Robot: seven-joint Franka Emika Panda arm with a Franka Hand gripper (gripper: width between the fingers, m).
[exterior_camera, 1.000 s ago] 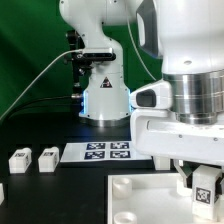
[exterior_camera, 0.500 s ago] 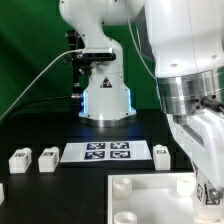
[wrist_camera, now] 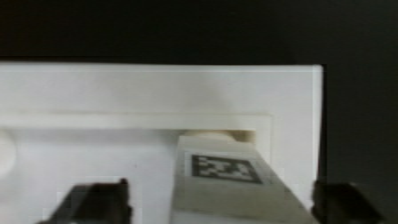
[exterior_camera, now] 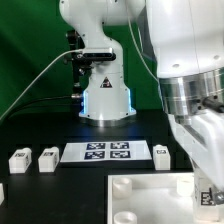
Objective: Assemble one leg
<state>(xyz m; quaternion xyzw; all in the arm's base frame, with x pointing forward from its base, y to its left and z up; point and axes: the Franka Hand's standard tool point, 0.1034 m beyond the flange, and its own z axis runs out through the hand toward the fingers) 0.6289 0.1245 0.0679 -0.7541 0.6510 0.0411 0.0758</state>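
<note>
Black bench [exterior_camera: 60, 195]; the leg [wrist_camera: 226, 172] stands on the panel [wrist_camera: 107, 100], between the spread end effector [wrist_camera: 217, 200] fingers.

The gripper [exterior_camera: 208, 190] is cut off by the exterior view's right edge, but it is not gripping the leg. The leg [exterior_camera: 207, 197] shows there in part, with much of its tag. In the wrist view the leg [wrist_camera: 226, 175] is blurred and runs off the picture's edge; the fingertips [wrist_camera: 93, 202] are cropped too. The white panel [exterior_camera: 150, 195] is cut off by the lower edge.
</note>
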